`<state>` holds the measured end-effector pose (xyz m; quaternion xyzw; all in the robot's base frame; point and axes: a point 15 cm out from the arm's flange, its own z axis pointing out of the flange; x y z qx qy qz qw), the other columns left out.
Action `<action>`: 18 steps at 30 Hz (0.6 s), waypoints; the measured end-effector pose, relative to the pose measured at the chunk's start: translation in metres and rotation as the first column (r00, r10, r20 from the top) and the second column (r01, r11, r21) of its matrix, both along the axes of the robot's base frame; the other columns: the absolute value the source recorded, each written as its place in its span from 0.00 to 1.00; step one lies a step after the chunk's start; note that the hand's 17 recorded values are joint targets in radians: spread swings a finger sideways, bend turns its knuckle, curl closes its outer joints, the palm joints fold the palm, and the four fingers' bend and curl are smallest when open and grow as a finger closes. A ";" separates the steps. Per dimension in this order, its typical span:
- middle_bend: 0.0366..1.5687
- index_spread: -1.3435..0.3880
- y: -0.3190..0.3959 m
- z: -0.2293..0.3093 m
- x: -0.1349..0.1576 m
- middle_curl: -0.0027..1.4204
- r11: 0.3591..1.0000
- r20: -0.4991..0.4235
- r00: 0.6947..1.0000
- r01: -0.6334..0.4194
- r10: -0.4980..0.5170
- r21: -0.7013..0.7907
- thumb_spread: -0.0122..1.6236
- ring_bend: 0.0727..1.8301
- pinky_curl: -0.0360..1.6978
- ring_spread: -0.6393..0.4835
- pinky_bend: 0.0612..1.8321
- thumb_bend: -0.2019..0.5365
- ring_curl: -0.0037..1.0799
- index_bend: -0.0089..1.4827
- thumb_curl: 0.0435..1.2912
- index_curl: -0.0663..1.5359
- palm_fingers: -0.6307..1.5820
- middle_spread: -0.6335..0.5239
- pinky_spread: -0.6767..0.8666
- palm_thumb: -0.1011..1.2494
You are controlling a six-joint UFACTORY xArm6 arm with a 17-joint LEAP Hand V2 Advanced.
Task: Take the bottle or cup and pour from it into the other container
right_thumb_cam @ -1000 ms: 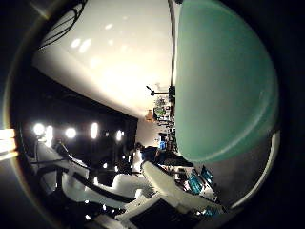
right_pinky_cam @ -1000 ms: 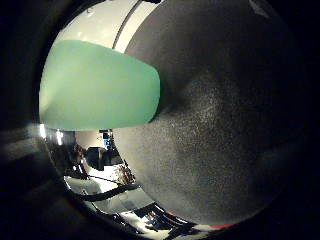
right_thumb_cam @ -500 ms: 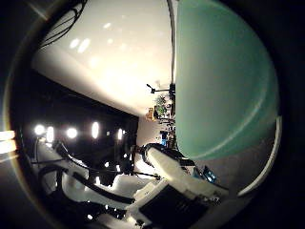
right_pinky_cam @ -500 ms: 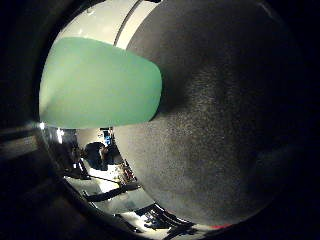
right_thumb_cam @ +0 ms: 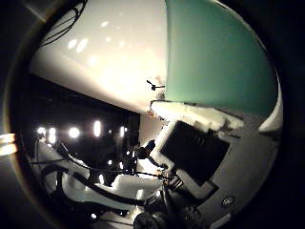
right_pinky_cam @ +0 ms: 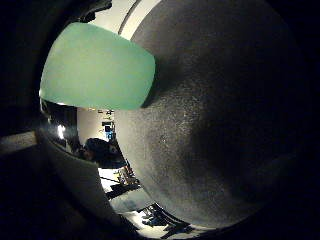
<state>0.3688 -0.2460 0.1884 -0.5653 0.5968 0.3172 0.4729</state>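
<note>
A pale green cup (right_thumb_cam: 214, 52) fills much of the thumb side palm view, close against the palm. The little finger side palm view shows the cup's side (right_pinky_cam: 98, 68) too, lying next to a dark grey rough surface (right_pinky_cam: 220, 110) that fills most of that view. My right hand (right_thumb_cam: 195, 157) shows as white and black parts below the cup. The cup has shifted up in view while the room behind it stays almost in place, so this doesn't show the hand shut on it.
Behind the cup are a bright white ceiling (right_thumb_cam: 105, 57), a dark wall with a row of lamps (right_thumb_cam: 71, 129), and room clutter far off (right_pinky_cam: 120, 180).
The room behind has hardly shifted in either view, so the hand has stayed nearly still while the cup shifted. The hand's white and black parts now reach much further into the thumb side view.
</note>
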 end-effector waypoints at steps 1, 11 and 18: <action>0.52 0.53 0.002 0.000 0.001 0.50 1.000 -0.001 1.000 -0.005 0.005 0.001 0.60 0.57 0.27 0.35 0.54 0.25 0.49 0.26 0.29 0.37 0.78 0.32 0.15 0.68; 0.67 0.49 0.016 -0.002 0.001 0.67 0.999 -0.012 0.999 -0.033 0.034 0.032 0.55 0.73 0.44 0.33 0.69 0.24 0.66 0.46 0.38 0.61 0.70 0.28 0.24 0.71; 0.74 0.49 0.017 -0.001 0.001 0.76 0.999 -0.011 0.999 -0.034 0.034 0.035 0.56 0.80 0.55 0.33 0.72 0.24 0.74 0.58 0.40 0.72 0.63 0.26 0.27 0.72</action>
